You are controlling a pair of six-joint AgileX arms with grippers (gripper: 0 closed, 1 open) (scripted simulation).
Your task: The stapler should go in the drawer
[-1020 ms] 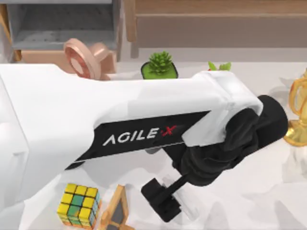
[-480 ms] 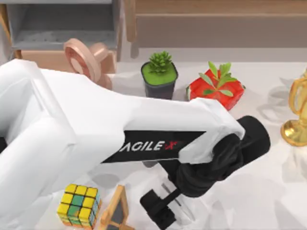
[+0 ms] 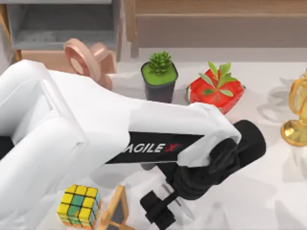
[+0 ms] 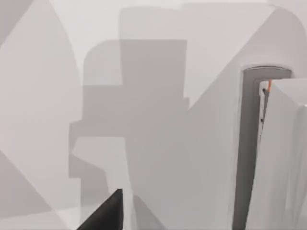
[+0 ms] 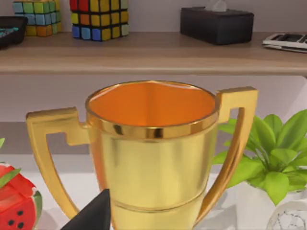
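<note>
The left arm reaches across the surface (image 3: 268,191) from the left of the top view. Its left gripper (image 3: 160,213) hangs low in the bottom middle of the frame, just right of the little chalkboard (image 3: 115,211) and the puzzle cube (image 3: 78,205). In the left wrist view the stapler (image 4: 280,167) lies at the right side of the frame on the pale surface, a white bar with a dark grey strip along its edge. It is close to the gripper, but I cannot tell whether the jaws are apart, together or clamped on it.

The drawer (image 3: 62,26) stands pulled out in the upper left of the top view, its grey inside showing and its tan front toward the surface. A pink ring-shaped thing (image 3: 81,57) leans at that front. The brown shelf unit (image 3: 216,24) runs along the upper right. Below it stand a green succulent pot (image 3: 159,74) and a red planter (image 3: 216,91).

The right gripper (image 5: 96,215) sits close in front of the gold trophy (image 3: 297,120) at the right edge. I cannot tell how its jaws stand either.
</note>
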